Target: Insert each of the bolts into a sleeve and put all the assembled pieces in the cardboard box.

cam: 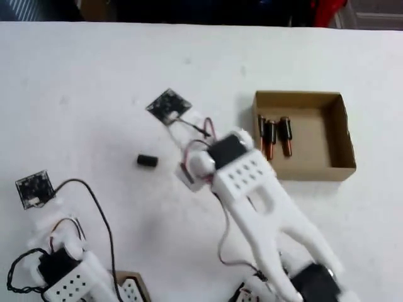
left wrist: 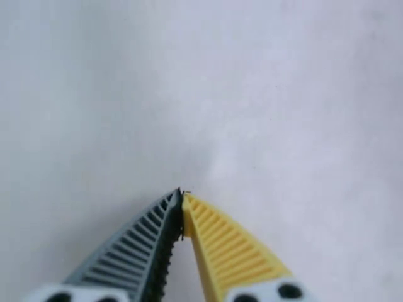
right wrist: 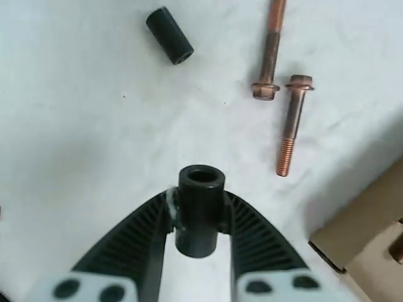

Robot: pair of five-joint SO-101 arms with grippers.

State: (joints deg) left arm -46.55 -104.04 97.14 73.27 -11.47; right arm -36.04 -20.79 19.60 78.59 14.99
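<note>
In the right wrist view my right gripper (right wrist: pixel 199 196) is shut on a black sleeve (right wrist: pixel 201 211), held upright with its bore facing the camera. A second black sleeve (right wrist: pixel 169 35) lies on the white table beyond it, also seen in the high view as the loose sleeve (cam: pixel 147 160). Two copper bolts of about the same length lie side by side near the cardboard box (right wrist: pixel 368 229). The box (cam: pixel 337 135) holds three assembled pieces (cam: pixel 274 136). My left gripper (left wrist: pixel 182 196) is shut with nothing in it, its grey and yellow fingers over bare table.
The right arm (cam: pixel 249 179) stretches from the front edge to just left of the box. The left arm (cam: pixel 63 274) sits at the front left corner with its cable (cam: pixel 101 214) looping over the table. The table's back edge runs along the top.
</note>
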